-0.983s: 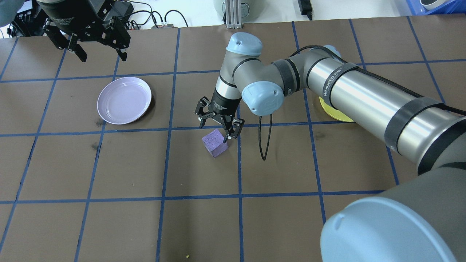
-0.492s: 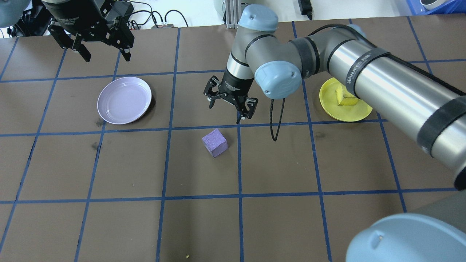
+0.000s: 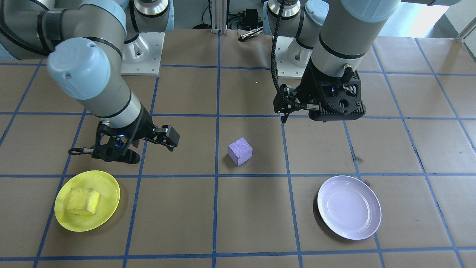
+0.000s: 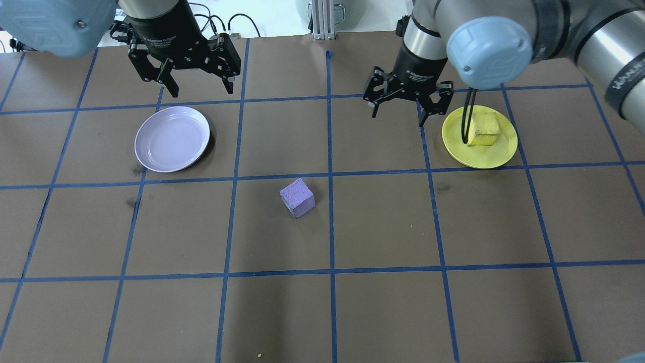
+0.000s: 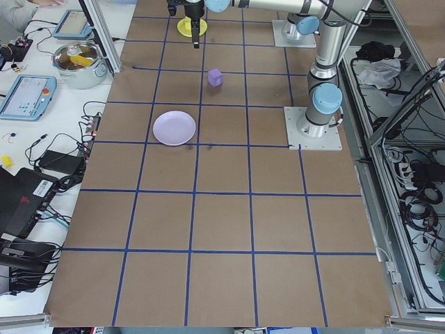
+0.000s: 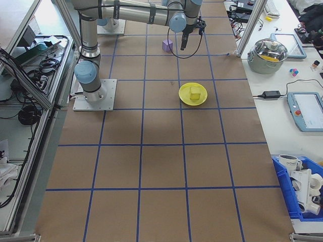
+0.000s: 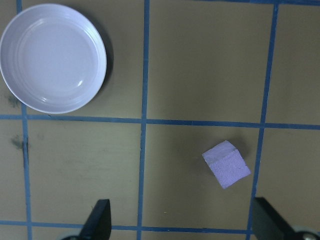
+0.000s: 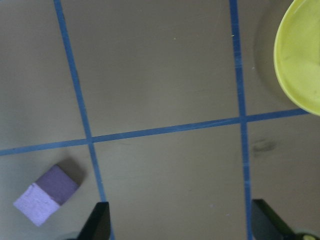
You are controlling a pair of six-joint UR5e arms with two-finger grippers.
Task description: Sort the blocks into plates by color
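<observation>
The light purple block (image 4: pixel 297 197) (image 3: pixel 240 150) lies alone on the brown table near its middle, and both wrist views show it (image 7: pixel 226 164) (image 8: pixel 46 195). The yellow block (image 4: pixel 484 130) (image 3: pixel 83 201) rests inside the yellow plate (image 4: pixel 496 154) (image 3: pixel 108 186). Nothing lies in the lavender plate (image 4: pixel 172 138) (image 3: pixel 349 207) (image 7: pixel 52 57). My left gripper (image 4: pixel 201 92) hangs open and empty above the far side of the lavender plate. My right gripper (image 4: pixel 398 118) is open and empty too, raised just left of the yellow plate and well away from the purple block.
A black cable loop (image 4: pixel 466 121) hangs from the right wrist over the yellow plate. An aluminium post (image 4: pixel 322 20) and cables stand at the far table edge. A steel pot (image 5: pixel 80 59) and tablets sit on the side bench beyond it.
My right gripper, open beside the purple block a second ago, has risen and swung away to the far right near the yellow plate. The left gripper has moved right. The purple block has stayed put.
</observation>
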